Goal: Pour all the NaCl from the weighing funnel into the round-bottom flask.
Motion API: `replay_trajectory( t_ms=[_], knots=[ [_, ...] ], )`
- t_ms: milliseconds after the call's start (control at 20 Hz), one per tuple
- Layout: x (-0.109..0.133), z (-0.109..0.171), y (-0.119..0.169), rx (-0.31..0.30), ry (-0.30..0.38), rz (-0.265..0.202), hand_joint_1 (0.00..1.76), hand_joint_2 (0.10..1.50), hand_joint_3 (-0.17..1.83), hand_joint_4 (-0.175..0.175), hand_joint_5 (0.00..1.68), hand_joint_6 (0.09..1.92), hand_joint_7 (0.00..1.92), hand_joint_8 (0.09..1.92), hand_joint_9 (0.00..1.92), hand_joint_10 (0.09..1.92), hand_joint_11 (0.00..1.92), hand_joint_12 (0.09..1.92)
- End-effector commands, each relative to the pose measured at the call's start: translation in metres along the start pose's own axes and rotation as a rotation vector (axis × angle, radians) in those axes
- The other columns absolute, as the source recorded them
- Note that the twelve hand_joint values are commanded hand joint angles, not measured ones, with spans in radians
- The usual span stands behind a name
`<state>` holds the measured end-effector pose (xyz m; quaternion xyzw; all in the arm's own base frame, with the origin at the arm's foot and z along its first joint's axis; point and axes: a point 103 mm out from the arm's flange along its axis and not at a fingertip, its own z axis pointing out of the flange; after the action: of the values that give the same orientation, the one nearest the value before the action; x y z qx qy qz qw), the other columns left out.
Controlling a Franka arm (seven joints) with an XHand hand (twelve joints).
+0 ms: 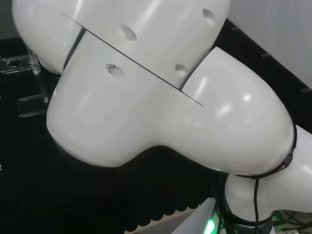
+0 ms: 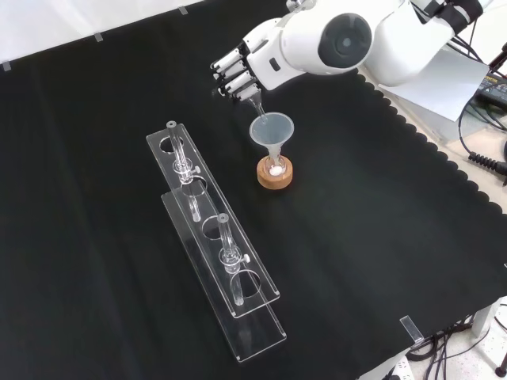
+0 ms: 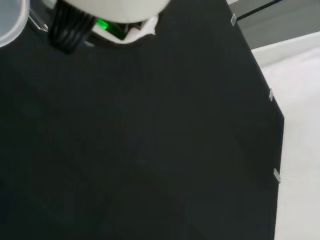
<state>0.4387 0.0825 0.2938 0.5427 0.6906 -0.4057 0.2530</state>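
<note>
You are working at a laboratory bench: a tabletop draped in black cloth [image 2: 380, 237] carries a clear acrylic tube rack [image 2: 214, 237] and a clear plastic funnel [image 2: 272, 131] set in a glass flask on a cork ring stand [image 2: 275, 174].

1 funnel [image 2: 272, 129], 1 cork ring [image 2: 275, 174], 1 rack [image 2: 238, 317].

A bench draped in black cloth [image 2: 380, 261] with a scalloped edge toward three o'clock in the front view; pale floor [image 3: 300, 150] beyond it; dark cables [image 2: 483, 158] trailing at the right
</note>
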Motion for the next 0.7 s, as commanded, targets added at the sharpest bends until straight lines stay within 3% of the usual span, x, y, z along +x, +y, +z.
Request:
replay_trajectory(
  t_ms=[50, 250, 500, 700],
  knots=[
    [-0.003, 0.006, 0.003, 0.010, 0.068, 0.007, 1.10, 0.67, 0.69, 0.175, 1.19, 0.84, 0.39, 0.63, 0.73, 0.54, 0.36, 1.32],
    [-0.008, 0.014, 0.005, 0.021, 0.164, 0.019, 1.10, 0.67, 0.69, 0.175, 1.19, 0.84, 0.39, 0.63, 0.73, 0.54, 0.36, 1.32],
    [-0.014, 0.026, 0.008, 0.030, 0.211, 0.026, 1.10, 0.67, 0.69, 0.175, 1.19, 0.84, 0.39, 0.63, 0.73, 0.54, 0.36, 1.32],
    [-0.019, 0.034, 0.009, 0.038, 0.293, 0.034, 1.10, 0.67, 0.69, 0.175, 1.19, 0.84, 0.39, 0.63, 0.73, 0.54, 0.36, 1.32]
  ],
)
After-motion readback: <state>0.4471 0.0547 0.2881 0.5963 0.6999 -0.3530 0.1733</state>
